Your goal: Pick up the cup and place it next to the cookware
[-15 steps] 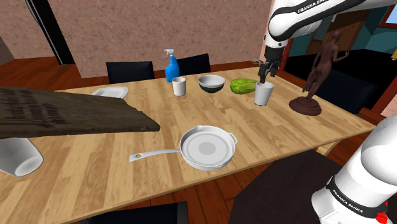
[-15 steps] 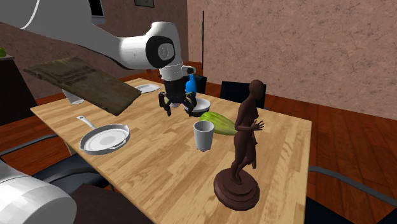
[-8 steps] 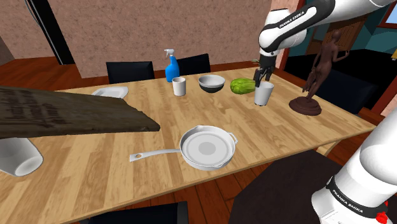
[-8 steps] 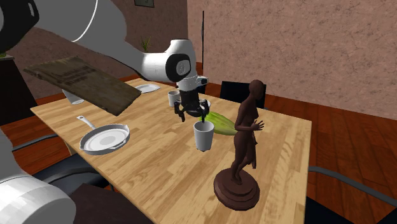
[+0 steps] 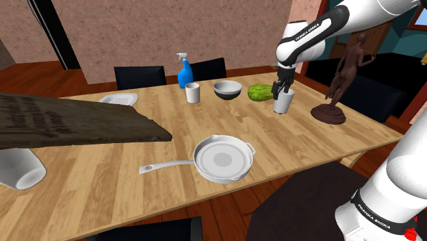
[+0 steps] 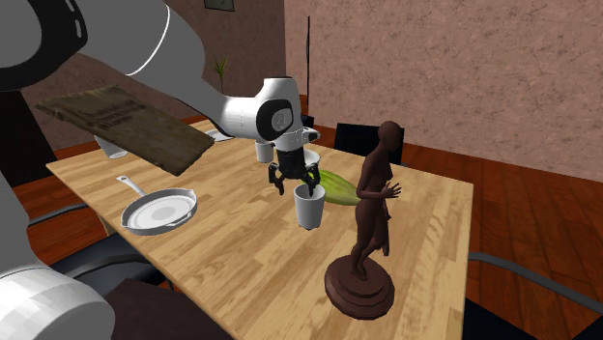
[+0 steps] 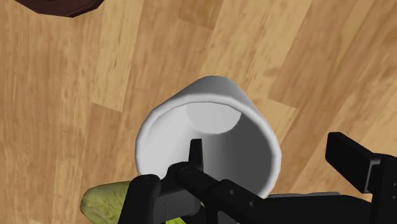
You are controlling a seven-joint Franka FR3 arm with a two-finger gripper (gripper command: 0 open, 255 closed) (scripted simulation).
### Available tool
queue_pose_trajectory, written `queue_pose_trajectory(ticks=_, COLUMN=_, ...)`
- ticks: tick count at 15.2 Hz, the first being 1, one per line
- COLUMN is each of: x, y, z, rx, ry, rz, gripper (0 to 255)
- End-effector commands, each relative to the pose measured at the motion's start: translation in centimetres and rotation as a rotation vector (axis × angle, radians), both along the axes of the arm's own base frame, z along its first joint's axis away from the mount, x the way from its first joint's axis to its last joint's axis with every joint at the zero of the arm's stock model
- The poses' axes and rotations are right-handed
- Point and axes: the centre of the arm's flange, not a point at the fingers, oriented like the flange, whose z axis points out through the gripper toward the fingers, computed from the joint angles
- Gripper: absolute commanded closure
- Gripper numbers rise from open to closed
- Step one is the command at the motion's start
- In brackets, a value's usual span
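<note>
Since the earlier frames I've lowered the gripper (image 5: 281,87) onto the white cup (image 5: 282,103), which stands upright on the table (image 5: 308,140) between the green vegetable (image 5: 260,92) and the statue (image 5: 340,75). The fingers are spread astride its wall, nothing clamped yet. Grasp, lift and carry to the pan (image 5: 222,159), well apart, all remain; I judge the statue the likeliest snag.

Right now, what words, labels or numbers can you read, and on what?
"FRANKA EMIKA": upper black band of the white robot arm, above the white cup.
"FRANKA EMIKA": lower black band of the arm.
Dark wooden board: faint lettering, too blurred to read.
</note>
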Motion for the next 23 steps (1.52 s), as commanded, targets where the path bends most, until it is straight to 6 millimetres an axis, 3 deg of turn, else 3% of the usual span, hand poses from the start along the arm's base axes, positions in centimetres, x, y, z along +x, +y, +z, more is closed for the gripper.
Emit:
queue_pose_trajectory(ticks=1, x=0.0, y=0.0, z=-0.2, rx=0.000, ry=-0.001, rz=0.000, gripper=0)
queue_pose_trajectory(ticks=6, x=0.0, y=0.0, z=-0.2, rx=0.000, ry=-0.001, rz=0.000, gripper=0)
queue_pose_trajectory(ticks=7, x=0.0, y=0.0, z=-0.2, rx=0.000, ry=-0.001, rz=0.000, gripper=255)
queue_pose_trajectory(ticks=16, x=0.0, y=0.0, z=-0.2, rx=0.000, ry=-0.001, rz=0.000, gripper=255)
queue_pose_trajectory(ticks=23, x=0.0, y=0.0, z=3.5, rx=0.000, ry=-0.001, rz=0.000, gripper=255)
